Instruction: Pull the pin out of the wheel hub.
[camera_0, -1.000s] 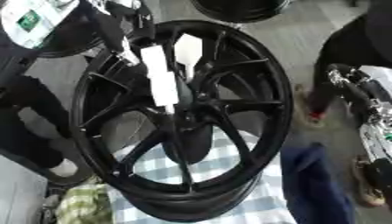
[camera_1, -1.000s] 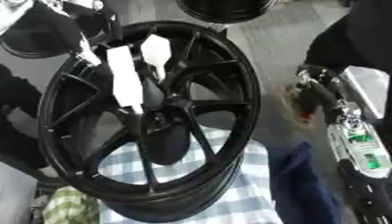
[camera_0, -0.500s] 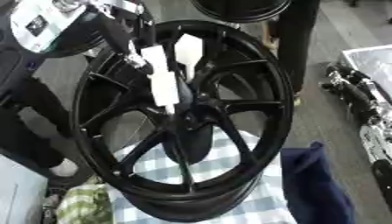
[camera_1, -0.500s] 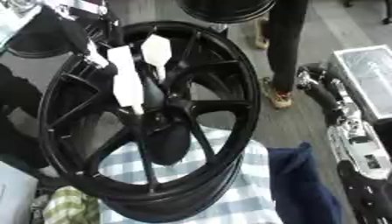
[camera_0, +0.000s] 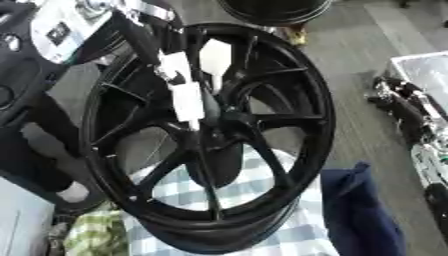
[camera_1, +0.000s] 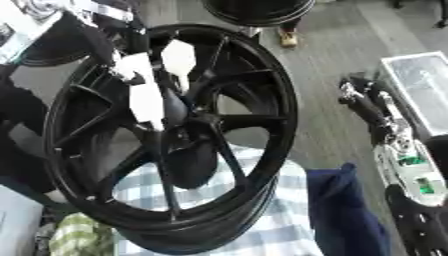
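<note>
Black wheel hub (camera_0: 210, 145), left robot hand (camera_0: 188, 85) fingers over upper-left spokes, no legible writing

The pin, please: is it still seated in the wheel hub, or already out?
Cannot tell: the left hand is up and left of the wheel hub, but whether a pin is seated there can't be made out.

the black wheel (camera_0: 210, 135) fills the middle, its spokes leaving open gaps around the hub (camera_0: 214, 122). the left hand (camera_0: 188, 82), black-fingered, lies across the upper spokes and blocks the way to the hub from the upper left. a dark blue cloth (camera_0: 359, 210) crowds the lower right. bare floor (camera_0: 359, 65) lies open at the upper right, with the right arm (camera_1: 394, 145) along the right edge.
</note>
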